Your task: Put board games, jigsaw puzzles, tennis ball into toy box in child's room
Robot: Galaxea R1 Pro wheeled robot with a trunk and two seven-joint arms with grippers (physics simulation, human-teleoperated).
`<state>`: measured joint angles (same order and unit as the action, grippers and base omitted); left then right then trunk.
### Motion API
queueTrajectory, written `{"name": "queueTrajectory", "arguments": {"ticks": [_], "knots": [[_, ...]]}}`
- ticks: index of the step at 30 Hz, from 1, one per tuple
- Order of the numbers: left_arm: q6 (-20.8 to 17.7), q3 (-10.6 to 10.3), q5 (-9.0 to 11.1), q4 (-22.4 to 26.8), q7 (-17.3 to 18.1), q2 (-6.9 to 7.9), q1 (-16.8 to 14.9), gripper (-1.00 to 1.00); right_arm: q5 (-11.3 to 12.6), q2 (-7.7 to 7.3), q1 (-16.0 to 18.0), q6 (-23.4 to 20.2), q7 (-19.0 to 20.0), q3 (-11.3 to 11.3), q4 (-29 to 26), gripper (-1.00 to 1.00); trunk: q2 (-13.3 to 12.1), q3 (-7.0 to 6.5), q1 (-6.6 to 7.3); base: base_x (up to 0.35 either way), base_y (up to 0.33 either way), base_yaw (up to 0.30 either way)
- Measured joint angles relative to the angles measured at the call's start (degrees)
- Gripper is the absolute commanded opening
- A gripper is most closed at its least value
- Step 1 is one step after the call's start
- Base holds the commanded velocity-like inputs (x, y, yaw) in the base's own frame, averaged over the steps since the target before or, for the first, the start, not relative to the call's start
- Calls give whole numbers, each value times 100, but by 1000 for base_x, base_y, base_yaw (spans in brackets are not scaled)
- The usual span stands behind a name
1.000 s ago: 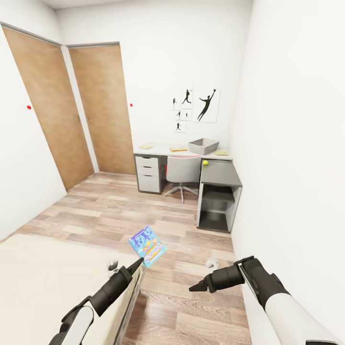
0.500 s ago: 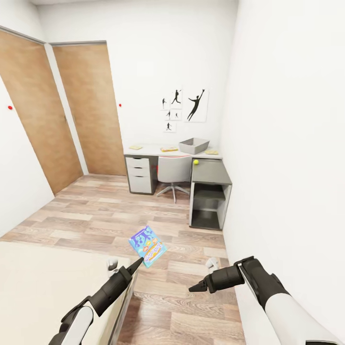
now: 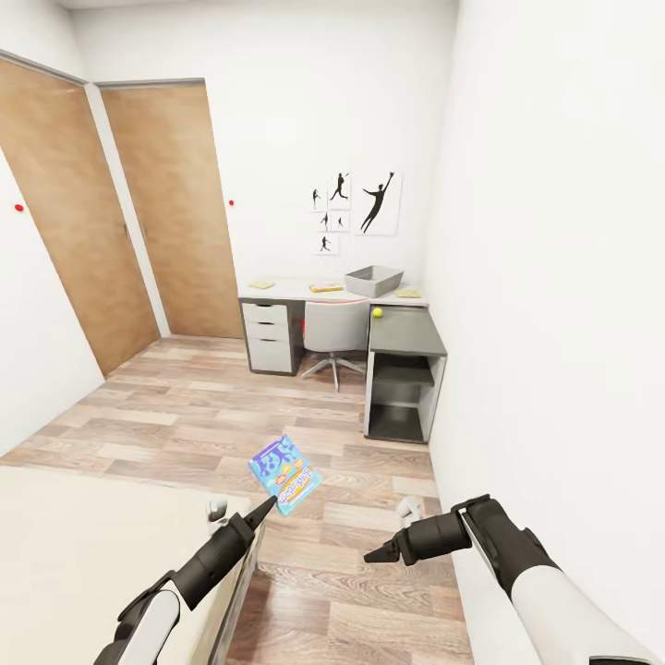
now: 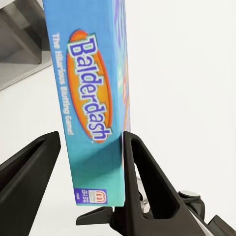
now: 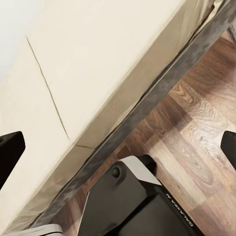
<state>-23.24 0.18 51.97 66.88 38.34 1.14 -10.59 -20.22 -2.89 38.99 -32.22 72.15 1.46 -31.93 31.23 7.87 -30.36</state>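
My left gripper (image 3: pixel 270 502) is shut on the lower edge of a teal-blue board game (image 3: pixel 284 473) and holds it in the air above the wood floor, beside the bed corner. In the left wrist view the box (image 4: pixel 93 93) reads "Balderdash" and stands between the two fingers. My right gripper (image 3: pixel 379 554) hangs open and empty over the floor. Far across the room stands the table (image 3: pixel 296 290) with the grey toy box (image 3: pixel 374 279) on it. The tennis ball (image 3: pixel 377 312) lies on the lower grey desk part. Three flat yellowish items (image 3: pixel 325 288) lie on the table, too small to tell apart.
The bed (image 3: pixel 83 545) fills the near left, its edge also in the right wrist view (image 5: pixel 98 78). A grey chair (image 3: pixel 333 331) stands at the table. One wooden door is in the left wall, another in the far wall, left of the table. A white wall (image 3: pixel 554 277) runs close along my right.
Over the first half second the whole view shifted, so the desk and doors sit further left. Since then nothing has moved. Both arms keep their pose, the game still held.
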Motion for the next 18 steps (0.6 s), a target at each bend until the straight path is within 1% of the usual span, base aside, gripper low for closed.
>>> {"name": "queueTrajectory", "arguments": {"ticks": [18], "knots": [[0, -1, 0, 0, 1, -13, 0, -100, 7, -3, 0, -39, -7, 11, -24, 100, 0, 0, 0, 0, 0, -2]]}}
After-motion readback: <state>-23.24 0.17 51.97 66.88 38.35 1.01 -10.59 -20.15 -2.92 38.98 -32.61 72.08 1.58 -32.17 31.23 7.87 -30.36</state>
